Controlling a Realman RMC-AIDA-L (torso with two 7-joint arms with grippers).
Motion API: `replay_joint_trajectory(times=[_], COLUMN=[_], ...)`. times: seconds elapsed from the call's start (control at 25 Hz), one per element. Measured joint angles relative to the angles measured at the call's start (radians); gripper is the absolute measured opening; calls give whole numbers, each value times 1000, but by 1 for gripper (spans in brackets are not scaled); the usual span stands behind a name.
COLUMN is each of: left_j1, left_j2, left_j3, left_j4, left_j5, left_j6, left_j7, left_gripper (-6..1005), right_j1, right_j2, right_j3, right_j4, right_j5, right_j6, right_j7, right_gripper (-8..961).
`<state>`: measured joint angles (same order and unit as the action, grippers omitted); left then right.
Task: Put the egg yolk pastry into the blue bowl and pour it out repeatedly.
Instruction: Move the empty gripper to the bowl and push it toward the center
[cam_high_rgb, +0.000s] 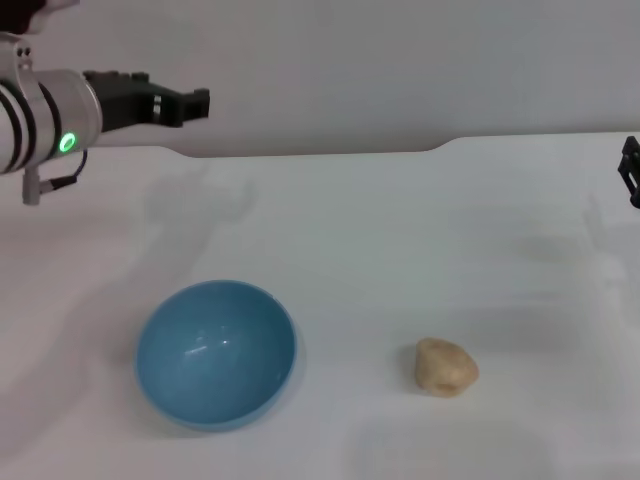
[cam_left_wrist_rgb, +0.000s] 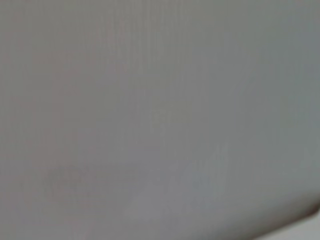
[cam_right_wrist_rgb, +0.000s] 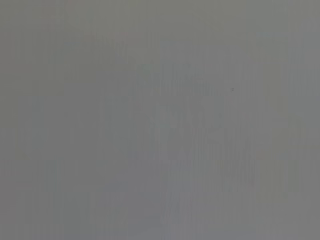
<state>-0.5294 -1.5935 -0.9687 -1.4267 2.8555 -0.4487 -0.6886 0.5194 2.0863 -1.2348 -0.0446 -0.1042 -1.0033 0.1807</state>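
Nearest, close to the front edge of the white worktop (cam_high_rgb: 400, 220), the blue bowl (cam_high_rgb: 215, 352) sits upright toward the left, with nothing in it. The egg yolk pastry (cam_high_rgb: 445, 366) lies on the bare worktop to its right, well apart. Farther back, the left gripper (cam_high_rgb: 200, 103) hangs above the far left corner; whether its jaws are apart cannot be told. The right gripper (cam_high_rgb: 631, 170) barely shows at the right edge, its state likewise unclear.

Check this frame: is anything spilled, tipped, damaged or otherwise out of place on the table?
Nothing stands out. The blue bowl sits upright and empty on the white table, the egg yolk pastry lies intact apart from it, and the left gripper and right gripper are away from both.
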Motion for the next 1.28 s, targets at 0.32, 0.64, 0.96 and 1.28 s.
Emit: replay_joint_trajectory(times=[0.32,0.64,0.96,1.28], left_j1=[144,84,16,-44], left_j2=[-495,-490,-475,-466], left_j3=[-661,-708,-675,-659], left_j4=[-150,-125,-100,-22], left_j5=[-214,-248,-163,-142], left_j6=[-580,-802,-958,-1048], left_j7=[1018,1111,958,891], left_gripper=[741,740,740,739], right_j1=[5,-1,-3,-4], right_j2=[0,0,0,0], right_j3=[-3,-15,-15,-15], right_j4=[-1,-7,-8,-4], right_j5=[0,0,0,0], right_j6=[0,2,3,3], right_j7=[0,2,0,-1], right_gripper=[554,554,554,555])
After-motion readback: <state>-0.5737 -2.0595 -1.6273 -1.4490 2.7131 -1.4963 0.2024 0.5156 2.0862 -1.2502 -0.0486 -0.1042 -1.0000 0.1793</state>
